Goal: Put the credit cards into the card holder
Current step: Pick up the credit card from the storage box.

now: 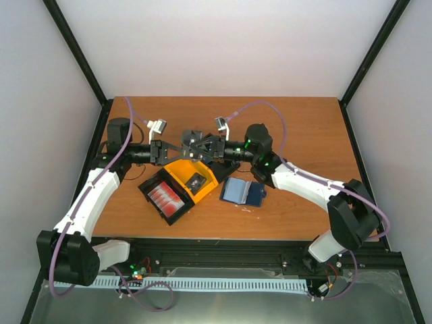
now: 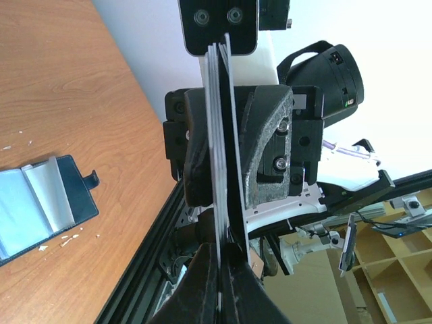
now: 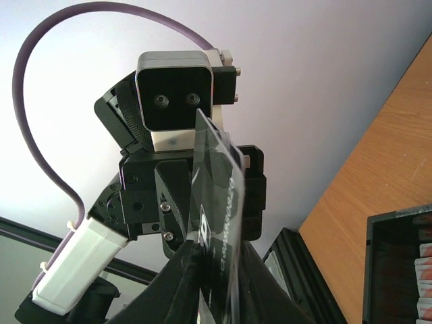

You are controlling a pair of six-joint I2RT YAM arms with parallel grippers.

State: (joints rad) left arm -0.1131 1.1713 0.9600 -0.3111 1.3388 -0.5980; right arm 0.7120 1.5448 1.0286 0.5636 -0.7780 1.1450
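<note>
My left gripper (image 1: 191, 144) and right gripper (image 1: 206, 145) meet tip to tip above the yellow bin. The left one is shut on a thin stack of cards (image 1: 200, 142); the right one is opening. In the left wrist view the stack (image 2: 220, 135) shows edge-on, running from my left gripper (image 2: 226, 270) into the right gripper's fingers (image 2: 266, 148). In the right wrist view the front card (image 3: 219, 175) looks dark and glossy with white print, between my right gripper's fingers. More red and white credit cards (image 1: 165, 196) lie in a black bin. The blue card holder (image 1: 243, 192) lies open on the table (image 2: 40, 206).
The black bin (image 1: 177, 214) sits front left, its corner with card edges (image 3: 425, 270) showing in the right wrist view. The yellow bin (image 1: 177, 169) behind it holds a small black object (image 1: 196, 181). The table's near edge and black rail (image 1: 270, 244) run below.
</note>
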